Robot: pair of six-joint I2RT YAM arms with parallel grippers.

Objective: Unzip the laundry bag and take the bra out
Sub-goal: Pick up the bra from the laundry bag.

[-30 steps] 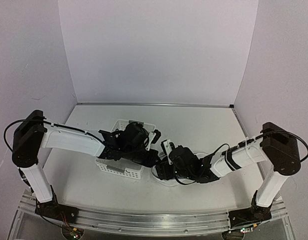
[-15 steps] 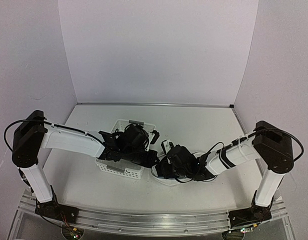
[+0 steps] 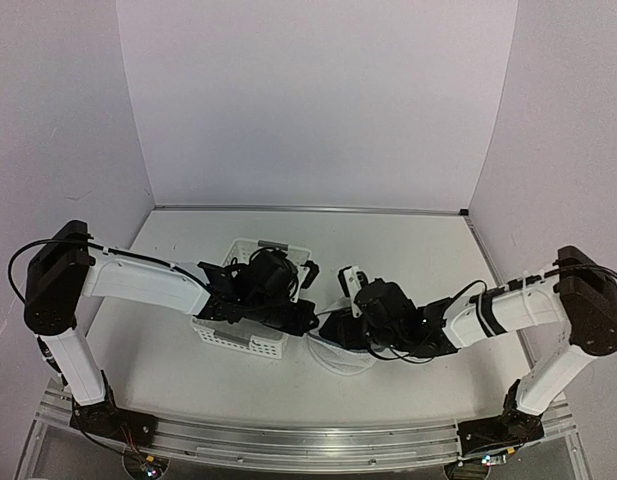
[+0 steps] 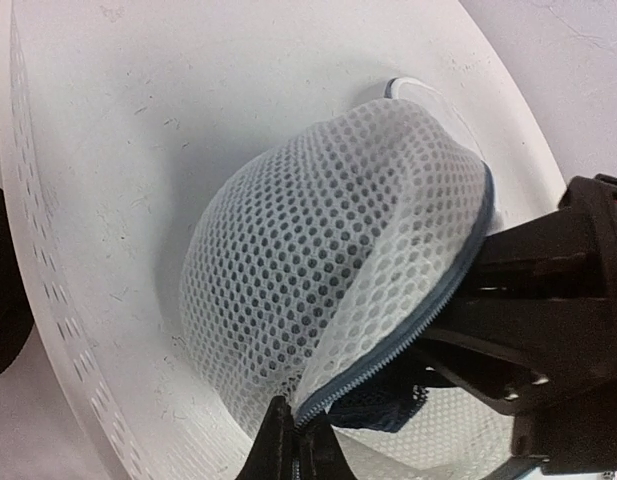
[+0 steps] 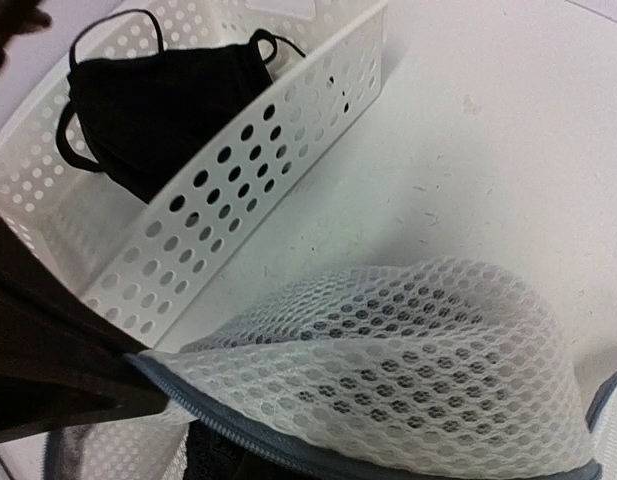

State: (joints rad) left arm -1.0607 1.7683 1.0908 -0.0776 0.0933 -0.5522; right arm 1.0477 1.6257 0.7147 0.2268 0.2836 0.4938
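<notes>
While laundry bag (image 4: pixel 328 270) gapes at zipper (image 4: pixel 408 322), face mask (image 5: pixel 158 100) lies in basket (image 5: pixel 238 190).

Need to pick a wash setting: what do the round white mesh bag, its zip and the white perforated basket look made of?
Round white mesh laundry bag: soft synthetic netting, probably polyester, matte; open honeycomb holes, slack fold. Its grey zip: fine teeth, likely nylon or plastic. White rectangular perforated basket: rigid moulded plastic, smooth; even round holes.
</notes>
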